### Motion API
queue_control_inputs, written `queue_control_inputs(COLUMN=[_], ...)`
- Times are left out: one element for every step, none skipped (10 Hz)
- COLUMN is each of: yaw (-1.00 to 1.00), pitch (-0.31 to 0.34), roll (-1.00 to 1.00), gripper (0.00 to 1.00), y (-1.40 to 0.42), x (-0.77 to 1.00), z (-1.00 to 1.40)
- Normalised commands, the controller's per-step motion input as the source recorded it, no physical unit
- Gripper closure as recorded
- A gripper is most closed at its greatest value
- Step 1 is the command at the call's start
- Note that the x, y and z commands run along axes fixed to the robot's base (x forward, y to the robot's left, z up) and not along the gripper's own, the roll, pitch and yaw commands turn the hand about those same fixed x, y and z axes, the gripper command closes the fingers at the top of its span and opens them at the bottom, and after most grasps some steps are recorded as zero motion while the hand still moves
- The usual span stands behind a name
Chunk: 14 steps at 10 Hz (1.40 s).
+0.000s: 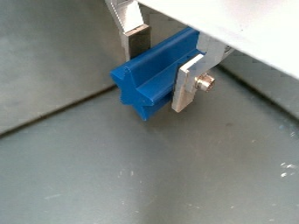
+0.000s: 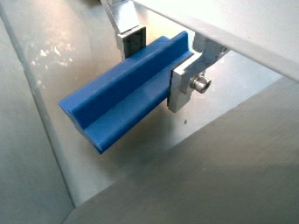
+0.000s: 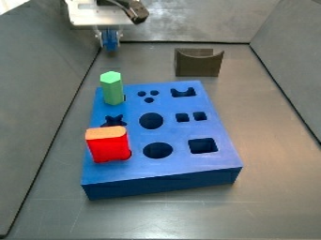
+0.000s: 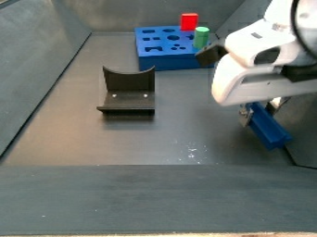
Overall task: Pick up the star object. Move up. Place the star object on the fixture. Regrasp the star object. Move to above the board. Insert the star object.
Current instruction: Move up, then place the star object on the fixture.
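Star object point(image 2: 117, 101), a dark-blue ridged peg, sits clamped between the silver fingers point(image 1: 190, 83) of the gripper point(image 1: 162, 70), well apart from the olive-grey notched fixture point(image 3: 197, 62).

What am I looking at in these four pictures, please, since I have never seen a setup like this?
This is a single robot arm whose two-finger gripper works like tongs. Two pictures come from cameras on its wrist, looking along the fingers; both show them shut on a long blue piece, the star object. The other two come from cameras fixed beside the table. In both side views you see the board, a blue slab with shaped holes, carrying a green peg and a red block. The dark notched piece apart from it is the fixture, with nothing on it. The gripper hangs off to one side, clear of both.
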Motion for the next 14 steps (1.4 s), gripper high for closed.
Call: queue_control_inputs(yaw=[-0.02, -0.02, 0.00, 0.00, -0.01, -0.01, -0.02, -0.02, -0.02, -0.01, 0.00, 0.00, 0.01, 0.02], pitch=[0.062, 0.065, 0.000, 0.002, 0.022, 0.036, 0.050, 0.057, 0.067, 0.072, 0.081, 0.086, 0.092, 0.096], roll=[0.04, 0.05, 0.00, 0.01, 0.02, 0.03, 0.05, 0.06, 0.08, 0.08, 0.09, 0.10, 0.10, 0.09], gripper=[1.00, 1.00, 1.00, 1.00, 1.00, 1.00, 1.00, 1.00, 1.00, 1.00, 1.00, 1.00, 1.00, 1.00], y=[0.01, 0.01, 0.00, 0.00, 0.00, 0.01, 0.01, 0.01, 0.01, 0.01, 0.02, 0.01, 0.01, 0.01], x=[-0.03, -0.04, 0.00, 0.00, -0.01, -0.02, -0.03, -0.03, -0.04, -0.04, -0.04, -0.04, -0.03, -0.02], z=[0.37, 0.29, 1.00, 1.00, 1.00, 1.00, 1.00, 1.00, 1.00, 1.00, 1.00, 0.93, 0.77, 0.65])
